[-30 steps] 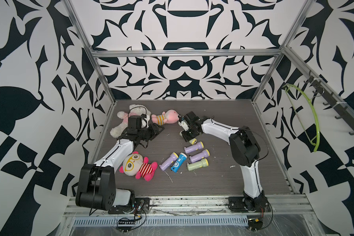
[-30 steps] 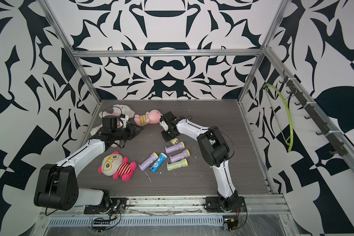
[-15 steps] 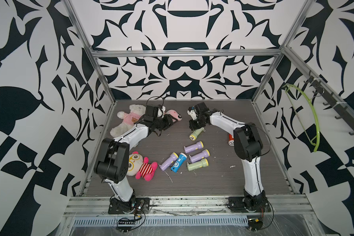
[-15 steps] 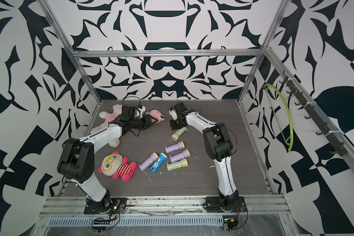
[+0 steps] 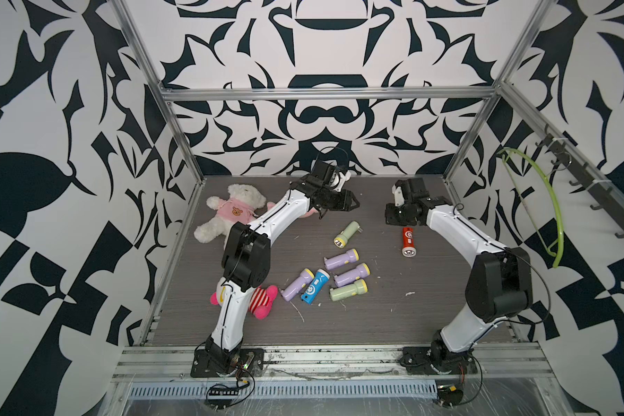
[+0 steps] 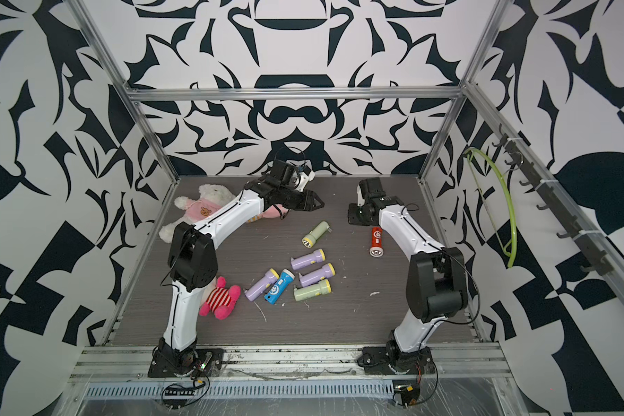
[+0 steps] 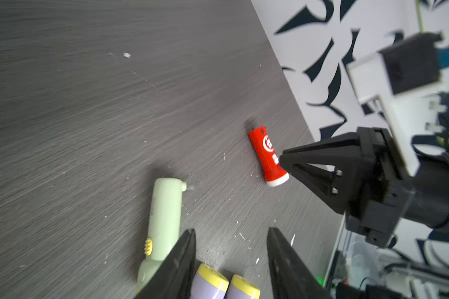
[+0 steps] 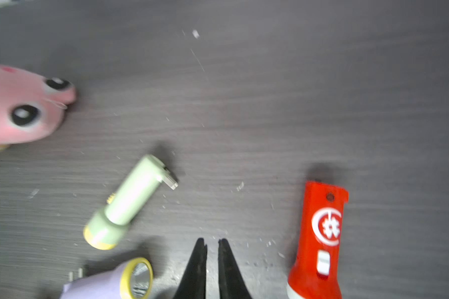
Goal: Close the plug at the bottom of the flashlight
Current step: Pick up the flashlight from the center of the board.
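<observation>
Flashlight in pale green (image 5: 346,235) with a yellow rim is the one I am watching. It lies on its side on the dark surface (image 5: 375,324), toward the back and roughly midway between the two arm ends, touching nothing else. In both top views its lens end points to the front (image 6: 317,234). Its plug (image 8: 170,181) stands out sideways from the tail end, not folded in; the right wrist view shows this best, though blurred.

My left fingers (image 7: 182,259) are parted with a clear gap and hold nothing. Through that gap I see the yellow-rimmed ends of two purple flashlights, with the green body just to one side. From above they hang behind the flashlight, apart from it.

My right fingers (image 8: 197,266) stand only a thin slit apart and grip nothing. They point down at bare surface between the green flashlight and a red flashlight (image 5: 407,242), which lies well to the right.

Nearer the front sits a loose cluster: three purple flashlights (image 5: 341,259), a blue one (image 5: 315,287) and a second green one (image 5: 348,290). A white plush bear (image 5: 231,212) lies at the back left, a pink plush (image 8: 21,108) is partly hidden under my left arm, and a striped doll (image 5: 260,300) lies by that arm's base.
</observation>
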You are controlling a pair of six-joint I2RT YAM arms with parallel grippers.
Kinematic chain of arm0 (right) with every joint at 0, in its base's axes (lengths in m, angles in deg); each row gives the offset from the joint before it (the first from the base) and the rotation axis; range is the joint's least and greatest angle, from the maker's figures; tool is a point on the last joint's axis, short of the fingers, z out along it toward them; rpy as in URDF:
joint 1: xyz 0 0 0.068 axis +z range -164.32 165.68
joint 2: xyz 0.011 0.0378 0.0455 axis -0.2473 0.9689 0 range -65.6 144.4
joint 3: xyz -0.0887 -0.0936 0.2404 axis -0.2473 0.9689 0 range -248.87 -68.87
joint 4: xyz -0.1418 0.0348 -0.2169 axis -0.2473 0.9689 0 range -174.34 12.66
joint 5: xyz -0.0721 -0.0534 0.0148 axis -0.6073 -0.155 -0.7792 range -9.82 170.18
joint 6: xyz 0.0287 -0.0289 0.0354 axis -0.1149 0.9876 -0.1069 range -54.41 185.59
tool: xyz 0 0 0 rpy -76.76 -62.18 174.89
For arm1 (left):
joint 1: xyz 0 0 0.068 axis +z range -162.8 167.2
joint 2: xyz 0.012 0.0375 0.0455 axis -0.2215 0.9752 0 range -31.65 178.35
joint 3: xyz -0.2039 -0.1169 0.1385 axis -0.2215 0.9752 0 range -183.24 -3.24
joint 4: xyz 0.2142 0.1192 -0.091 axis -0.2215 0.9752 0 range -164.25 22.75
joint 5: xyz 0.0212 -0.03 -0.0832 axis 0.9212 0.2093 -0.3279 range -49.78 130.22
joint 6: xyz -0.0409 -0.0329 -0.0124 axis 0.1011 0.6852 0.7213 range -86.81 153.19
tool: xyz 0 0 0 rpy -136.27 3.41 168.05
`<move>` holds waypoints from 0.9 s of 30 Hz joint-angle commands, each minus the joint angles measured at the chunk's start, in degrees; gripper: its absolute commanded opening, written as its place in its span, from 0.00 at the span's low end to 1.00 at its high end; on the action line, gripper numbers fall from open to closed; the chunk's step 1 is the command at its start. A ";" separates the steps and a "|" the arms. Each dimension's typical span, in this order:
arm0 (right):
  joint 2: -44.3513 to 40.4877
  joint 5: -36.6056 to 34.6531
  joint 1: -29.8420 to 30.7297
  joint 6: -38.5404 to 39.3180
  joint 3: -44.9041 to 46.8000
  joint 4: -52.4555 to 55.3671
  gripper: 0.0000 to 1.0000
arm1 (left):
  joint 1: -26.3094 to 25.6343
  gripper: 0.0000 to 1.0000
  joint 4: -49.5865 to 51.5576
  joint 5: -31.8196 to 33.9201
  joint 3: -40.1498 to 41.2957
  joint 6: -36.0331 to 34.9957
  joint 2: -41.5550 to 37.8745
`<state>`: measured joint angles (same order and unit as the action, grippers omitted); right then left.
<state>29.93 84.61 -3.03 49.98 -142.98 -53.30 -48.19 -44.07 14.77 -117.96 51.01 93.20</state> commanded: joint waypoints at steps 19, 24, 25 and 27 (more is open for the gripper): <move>-6.32 -2.15 -2.19 -2.14 2.73 -1.16 0.23 | -7.78 0.49 22.30 24.61 -15.97 -16.42 16.85; -6.24 -1.45 -2.41 -2.31 2.52 -1.40 0.23 | -7.84 0.49 21.97 27.01 -15.85 -17.07 16.34; -6.23 -1.27 -2.41 -2.38 2.54 -1.41 0.23 | -7.86 0.50 21.71 27.48 -15.72 -17.24 16.28; -6.14 -0.90 -2.50 -2.38 2.33 -1.43 0.24 | -7.93 0.50 21.26 27.98 -15.88 -18.16 16.55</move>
<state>24.60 82.97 -5.26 48.36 -140.58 -53.36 -56.19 -23.94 40.76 -132.47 34.58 108.68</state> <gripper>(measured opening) 0.238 0.500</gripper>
